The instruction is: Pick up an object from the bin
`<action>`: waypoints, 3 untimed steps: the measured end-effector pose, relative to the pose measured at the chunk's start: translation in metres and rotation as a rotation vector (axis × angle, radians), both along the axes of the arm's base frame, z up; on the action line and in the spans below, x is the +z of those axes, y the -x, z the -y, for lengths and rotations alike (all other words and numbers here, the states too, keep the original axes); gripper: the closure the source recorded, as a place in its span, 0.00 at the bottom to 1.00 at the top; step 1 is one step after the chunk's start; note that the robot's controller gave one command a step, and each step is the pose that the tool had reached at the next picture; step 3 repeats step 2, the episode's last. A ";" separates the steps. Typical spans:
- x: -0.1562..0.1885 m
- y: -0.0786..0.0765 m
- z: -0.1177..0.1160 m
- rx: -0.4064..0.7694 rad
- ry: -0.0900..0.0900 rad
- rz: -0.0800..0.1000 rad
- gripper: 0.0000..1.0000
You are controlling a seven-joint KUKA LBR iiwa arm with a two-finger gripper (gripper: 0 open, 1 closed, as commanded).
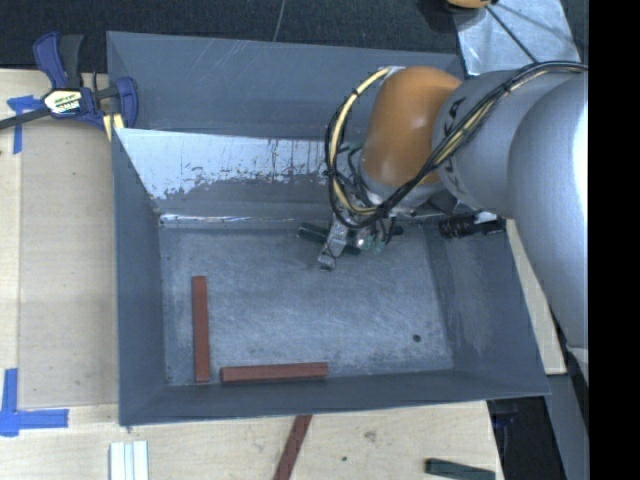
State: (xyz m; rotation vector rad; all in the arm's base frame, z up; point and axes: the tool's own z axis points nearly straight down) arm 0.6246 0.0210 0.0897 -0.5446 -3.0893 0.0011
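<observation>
**Flat slats hug the walls, fingers far off**

One brown slat (201, 328) lies flat along the left edge of the floor of the bin (135, 298). A second brown slat (273, 372) lies along the front edge, and their ends come near each other at the front-left corner. Both sit low and close to the sloping walls (awkward places), so a grasp could well slip off a thin edge or jam against the metal. The fingers (328, 258) are at a dark green bar near the rear edge, right of centre and well apart from both slats; closing there could catch that bar. How far open they stand I cannot tell, nor whether they touch the floor.
</observation>
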 end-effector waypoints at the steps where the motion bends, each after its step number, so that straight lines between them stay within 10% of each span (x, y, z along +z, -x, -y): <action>1: 0.017 -0.002 0.000 0.001 0.000 0.007 1.00; 3: 0.031 -0.001 0.000 0.001 0.000 0.004 1.00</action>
